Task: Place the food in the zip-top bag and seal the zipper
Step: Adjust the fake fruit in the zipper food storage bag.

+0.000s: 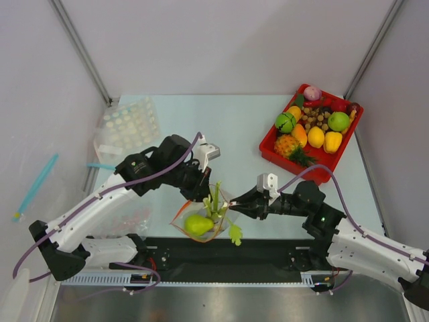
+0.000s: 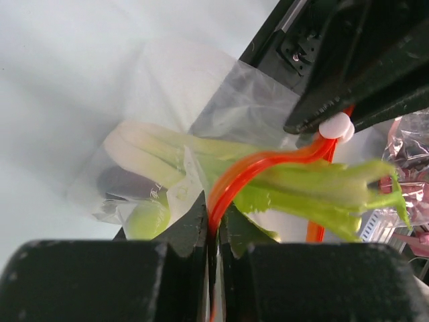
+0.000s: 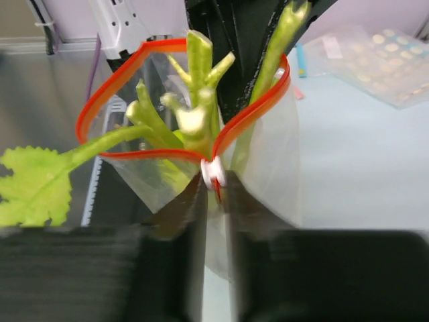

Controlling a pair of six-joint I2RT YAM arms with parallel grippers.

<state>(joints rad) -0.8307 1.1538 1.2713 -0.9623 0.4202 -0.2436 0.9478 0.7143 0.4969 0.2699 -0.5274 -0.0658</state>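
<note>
The clear zip-top bag (image 1: 201, 231) hangs between my two grippers with its mouth open. Its red-orange zipper (image 3: 127, 64) forms an open loop. The green pear (image 1: 198, 225) lies in the bag, with the dark eggplant (image 2: 124, 181) beside it. The celery (image 2: 151, 151) is in the bag too, and its green leaves (image 1: 216, 198) stick out of the mouth. My left gripper (image 2: 213, 218) is shut on the zipper strip. My right gripper (image 3: 214, 184) is shut on the bag's end at the white slider (image 3: 214, 172).
A red tray (image 1: 268, 151) with several toy fruits stands at the back right. A clear dotted bag (image 1: 127, 124) lies at the back left, and another clear bag (image 1: 131, 218) lies under the left arm. A black mat (image 1: 268, 251) runs along the front.
</note>
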